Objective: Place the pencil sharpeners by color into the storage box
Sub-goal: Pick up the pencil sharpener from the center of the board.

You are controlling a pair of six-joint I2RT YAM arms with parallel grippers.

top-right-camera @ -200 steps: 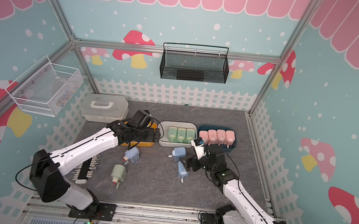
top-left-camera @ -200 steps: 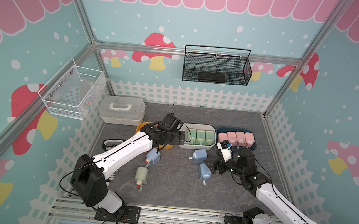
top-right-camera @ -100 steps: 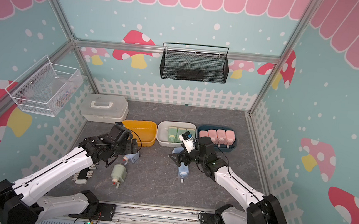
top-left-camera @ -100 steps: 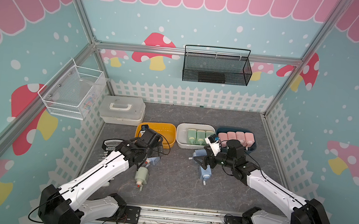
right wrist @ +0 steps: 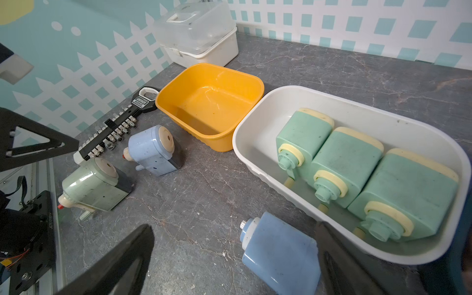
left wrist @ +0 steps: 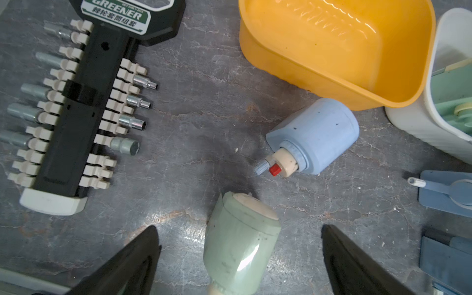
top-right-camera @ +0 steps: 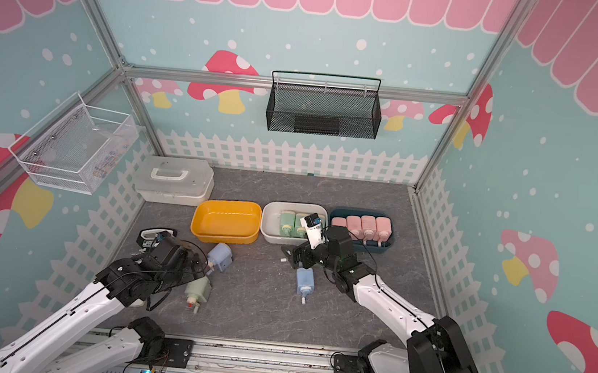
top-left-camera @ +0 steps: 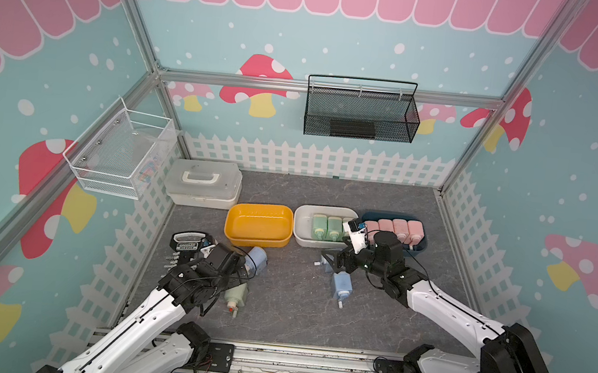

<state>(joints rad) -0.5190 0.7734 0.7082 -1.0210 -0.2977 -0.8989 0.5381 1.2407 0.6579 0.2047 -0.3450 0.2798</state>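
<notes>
The left gripper stood spread wide above a loose green sharpener. Its black fingers flanked the body and touched nothing. The right gripper was just as wide and empty, poised over a blue sharpener lying just beside the near wall of the white tub.

Both arms seemed to be at the reach-to-grasp step. Next, each would need to drop, centre on the flat sides and close clear of the crank stub. The bodies were smooth, rounded, lightly scuffed plastic, probably slippery at the curved corners.

Two more blue sharpeners lay loose on the grey, marble-veined table: one just beside the orange tub, another nearer the front. Three green sharpeners sat in a row in the white tub. Four pink sharpeners filled the dark blue tub to its right. The glossy orange tub was empty, presumably meant for blue. A black socket rail lay far left.
</notes>
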